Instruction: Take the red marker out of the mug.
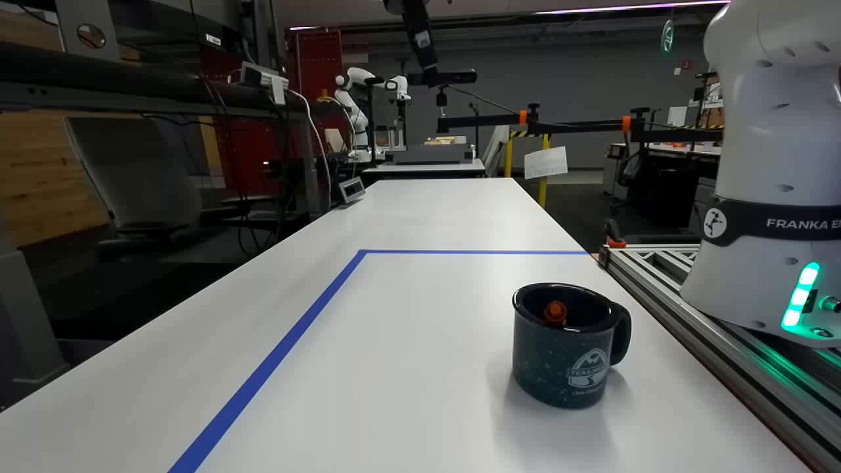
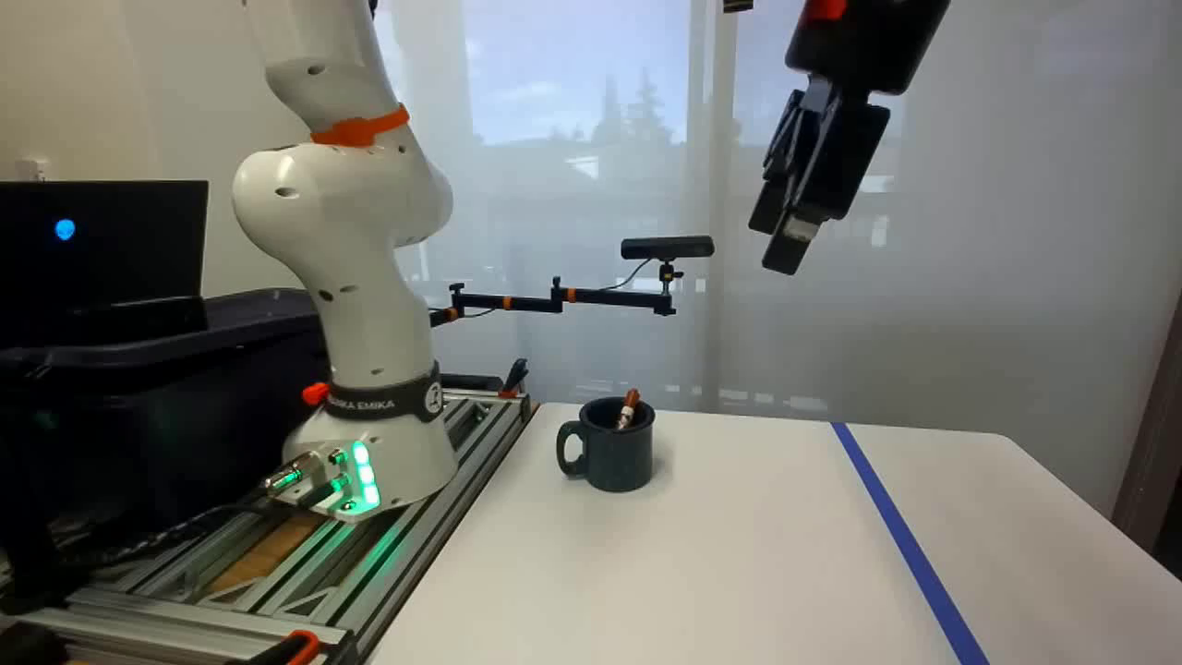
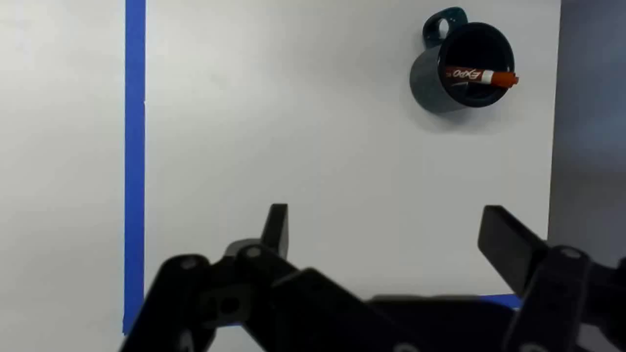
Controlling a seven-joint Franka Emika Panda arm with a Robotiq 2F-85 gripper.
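hanging wide apart and empty, jaws could tip the mug (image 2: 617, 459) if an off-centre approach snags it before reaching the leaning red marker (image 3: 481, 77)

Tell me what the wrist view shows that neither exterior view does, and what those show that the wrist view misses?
Only the wrist view: readable EXPO lettering on the red marker, and the whole length of that marker stretched across the inside of the mug.

Only the exterior views: the white robot arm with its green lights, in both exterior views; and, in an exterior view, a chair and the mug's white logo.

Shared by all: mug, marker inside it, white table and blue tape.
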